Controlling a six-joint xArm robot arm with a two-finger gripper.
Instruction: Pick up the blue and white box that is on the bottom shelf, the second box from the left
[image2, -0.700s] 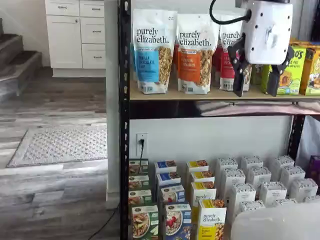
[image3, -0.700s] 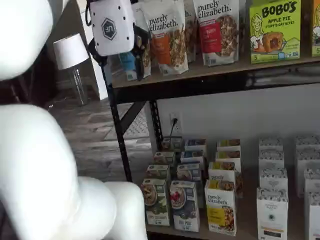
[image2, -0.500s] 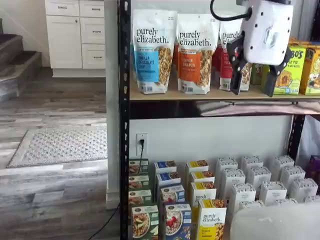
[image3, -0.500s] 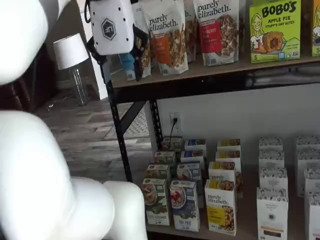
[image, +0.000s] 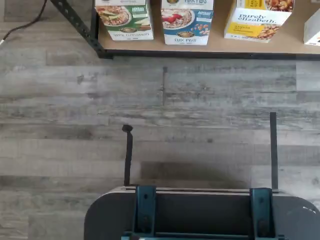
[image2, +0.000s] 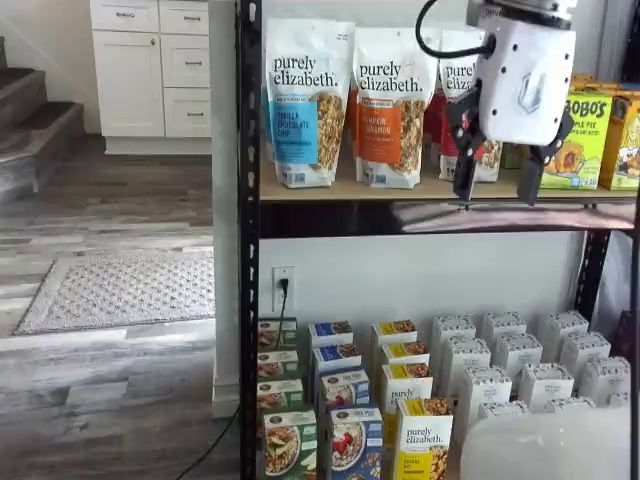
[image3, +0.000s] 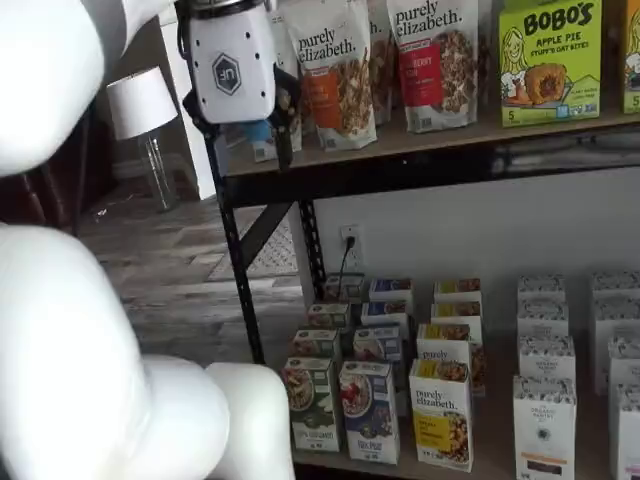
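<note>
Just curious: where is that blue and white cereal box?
In both shelf views, the blue and white box stands front-row on the bottom shelf, between green carton and yellow-and-white carton.

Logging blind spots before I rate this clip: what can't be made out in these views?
- The blue and white box: a shelf view's bottom edge cuts off its lower front; small print unreadable in both shelf views.
- The gripper: fingers plainly apart in a shelf view and in the wrist view, where the dark mount blocks the floor beneath it.
- The bottom shelf: the white arm hides the floor beside it.
</note>
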